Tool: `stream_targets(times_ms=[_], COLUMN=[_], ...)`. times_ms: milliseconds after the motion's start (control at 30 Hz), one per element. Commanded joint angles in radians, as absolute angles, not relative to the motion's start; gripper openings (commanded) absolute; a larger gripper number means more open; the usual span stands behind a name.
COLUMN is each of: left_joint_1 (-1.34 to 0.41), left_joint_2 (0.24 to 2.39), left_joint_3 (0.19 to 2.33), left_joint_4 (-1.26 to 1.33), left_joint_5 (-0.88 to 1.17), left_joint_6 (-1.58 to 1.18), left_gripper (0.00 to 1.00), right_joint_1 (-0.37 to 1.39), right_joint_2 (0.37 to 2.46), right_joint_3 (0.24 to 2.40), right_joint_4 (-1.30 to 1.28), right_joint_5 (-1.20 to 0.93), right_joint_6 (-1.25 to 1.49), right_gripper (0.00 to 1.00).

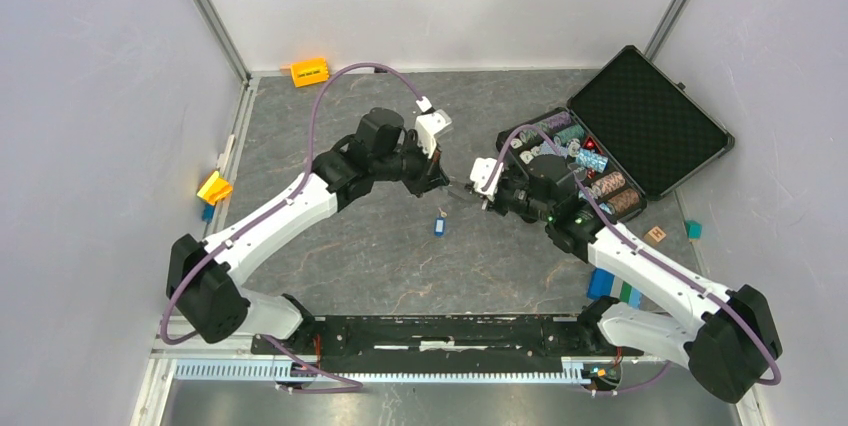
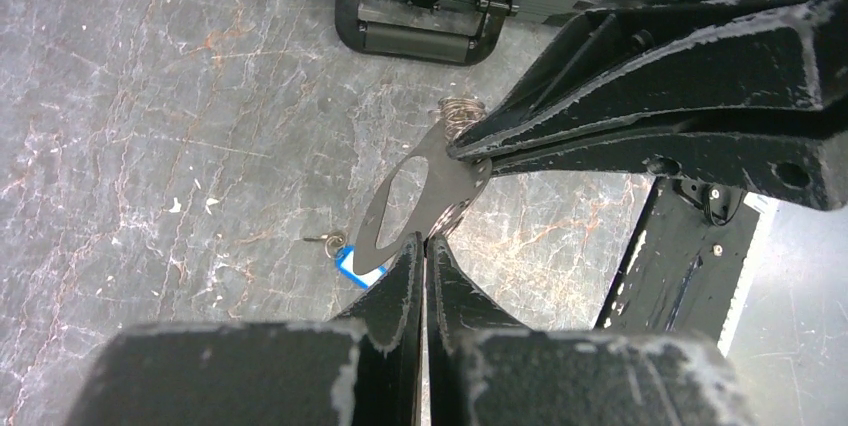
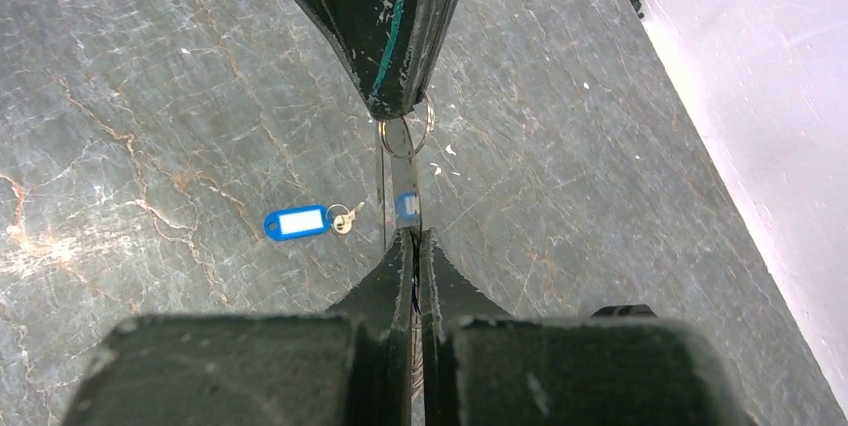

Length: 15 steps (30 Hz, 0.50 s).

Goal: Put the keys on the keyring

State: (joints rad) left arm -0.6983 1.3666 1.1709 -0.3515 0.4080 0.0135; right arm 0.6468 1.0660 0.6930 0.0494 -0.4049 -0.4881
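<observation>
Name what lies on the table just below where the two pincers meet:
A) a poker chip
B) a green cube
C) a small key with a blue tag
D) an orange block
C: a small key with a blue tag lies flat on the grey table there, with nothing holding it.

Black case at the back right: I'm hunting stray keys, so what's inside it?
The case holds rows of poker chips; foam lines its lid. The right arm hides the tray's left part.
</observation>
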Motion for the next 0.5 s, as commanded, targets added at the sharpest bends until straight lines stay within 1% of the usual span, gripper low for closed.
stream_targets(times_ms=[0, 300, 467], left_joint_1=[-0.699, -0.699, -0.7], left_joint_2=[1.409, 1.468, 1.509], left_joint_3=[1.235, 1.325, 1.378], left_joint_4=[-0.375, -0.439, -0.489], left_joint_5=[0.317, 0.308, 0.304], left_joint_6=[-0.046, -0.152, -0.22], left_gripper=[0.02, 0.02, 0.02], right_joint_1=[0.674, 0.695, 0.701], right_joint_2=[1.063, 1.094, 1.104], right_joint_3=[0.755, 0.75, 0.754], right_joint_4=[0.098, 0.123, 0.127], right_joint_5=[-0.406, -0.244, -0.192], right_joint_6=[-0.482, -0.44, -0.431], right_gripper=[0.0, 0.0, 0.0])
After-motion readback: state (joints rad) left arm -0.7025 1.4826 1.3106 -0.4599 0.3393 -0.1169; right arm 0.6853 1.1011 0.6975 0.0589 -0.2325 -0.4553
